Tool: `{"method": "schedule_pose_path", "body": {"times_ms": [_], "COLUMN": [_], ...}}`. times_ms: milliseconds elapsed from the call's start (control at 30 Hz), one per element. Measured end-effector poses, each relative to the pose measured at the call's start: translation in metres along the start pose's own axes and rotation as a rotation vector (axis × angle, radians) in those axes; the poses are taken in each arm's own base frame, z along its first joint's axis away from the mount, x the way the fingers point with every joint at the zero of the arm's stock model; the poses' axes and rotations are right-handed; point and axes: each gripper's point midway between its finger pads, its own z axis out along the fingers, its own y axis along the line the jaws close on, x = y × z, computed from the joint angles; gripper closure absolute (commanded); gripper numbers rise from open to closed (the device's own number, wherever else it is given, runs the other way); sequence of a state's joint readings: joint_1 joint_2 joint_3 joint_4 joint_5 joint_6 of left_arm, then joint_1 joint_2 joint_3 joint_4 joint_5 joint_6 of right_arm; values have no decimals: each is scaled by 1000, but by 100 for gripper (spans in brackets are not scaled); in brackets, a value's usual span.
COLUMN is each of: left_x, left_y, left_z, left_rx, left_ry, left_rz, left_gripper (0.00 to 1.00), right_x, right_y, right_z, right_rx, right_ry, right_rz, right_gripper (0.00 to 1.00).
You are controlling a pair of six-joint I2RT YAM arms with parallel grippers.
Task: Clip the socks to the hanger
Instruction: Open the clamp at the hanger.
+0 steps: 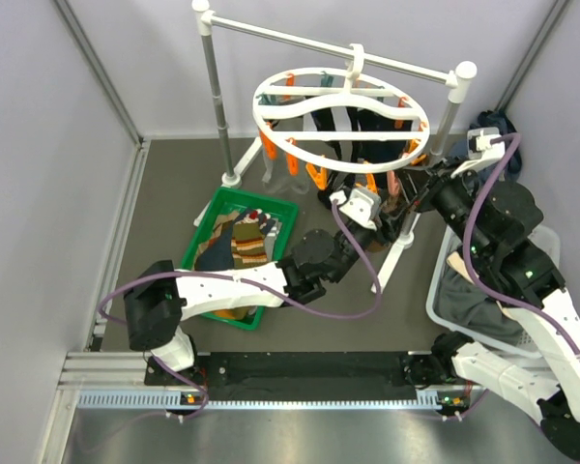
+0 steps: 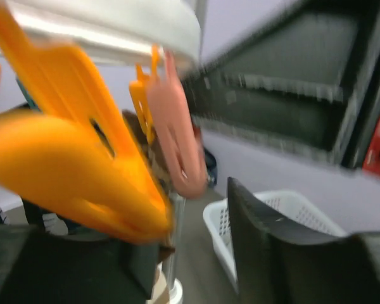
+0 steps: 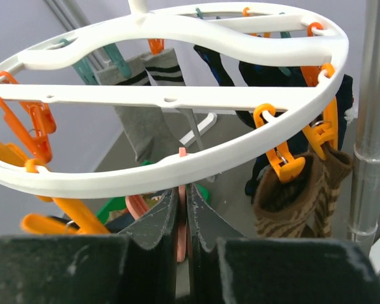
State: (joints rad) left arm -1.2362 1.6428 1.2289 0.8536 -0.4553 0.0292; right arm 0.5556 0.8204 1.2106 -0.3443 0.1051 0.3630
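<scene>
The white ring hanger [image 1: 338,111] hangs from the rail, with orange clips around it. In the right wrist view, grey banded socks [image 3: 145,107], dark navy socks [image 3: 272,76] and a brown striped sock [image 3: 297,183] hang from the hanger [image 3: 177,98]. My right gripper [image 3: 183,202] is shut on a pink clip [image 3: 182,221] just under the ring's near rim. My left gripper [image 2: 193,253] is open below a blurred orange clip [image 2: 69,158], beside the pink clip [image 2: 177,139]; a brown sock [image 2: 149,152] shows behind. More socks [image 1: 244,237] lie in the green tray [image 1: 205,217].
The metal rail stand [image 1: 213,97] carries the hanger; its right post [image 3: 370,126] stands close to my right gripper. A white lattice basket [image 1: 443,290] with dark cloth sits at the right and also shows in the left wrist view [image 2: 228,221]. Walls close in on both sides.
</scene>
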Motion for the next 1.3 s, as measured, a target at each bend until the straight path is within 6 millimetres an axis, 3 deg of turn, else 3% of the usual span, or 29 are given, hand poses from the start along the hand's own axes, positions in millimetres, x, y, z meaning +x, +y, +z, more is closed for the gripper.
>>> {"method": "schedule_pose_path", "body": {"times_ms": [67, 233, 333, 600, 800, 967, 1100, 1300], "left_x": [17, 45, 39, -9, -2, 4, 3, -10], "left_y": [-4, -6, -9, -26, -35, -21, -7, -11], "left_z": [-9, -33, -43, -55, -62, -56, -37, -16], "left_rx": [29, 99, 144, 271, 343, 263, 157, 120], "left_ry": [37, 108, 107, 30, 81, 90, 81, 36], "left_rz": [15, 41, 36, 8, 49, 97, 135, 130], "left_gripper": [30, 19, 16, 17, 18, 24, 27, 35], "right_x": [-2, -3, -4, -3, -6, -10, -10, -7], "right_y": [1, 1, 2, 6, 6, 7, 7, 5], "right_z": [0, -1, -2, -3, -6, -9, -10, -10], "right_rx": [-3, -7, -12, -30, -36, -43, -45, -47], "right_ry": [-9, -12, -13, -8, -19, -37, -43, -47], "right_rz": [2, 2, 2, -2, -9, -16, -21, -26], "right_gripper": [100, 100, 100, 100, 100, 100, 100, 100]}}
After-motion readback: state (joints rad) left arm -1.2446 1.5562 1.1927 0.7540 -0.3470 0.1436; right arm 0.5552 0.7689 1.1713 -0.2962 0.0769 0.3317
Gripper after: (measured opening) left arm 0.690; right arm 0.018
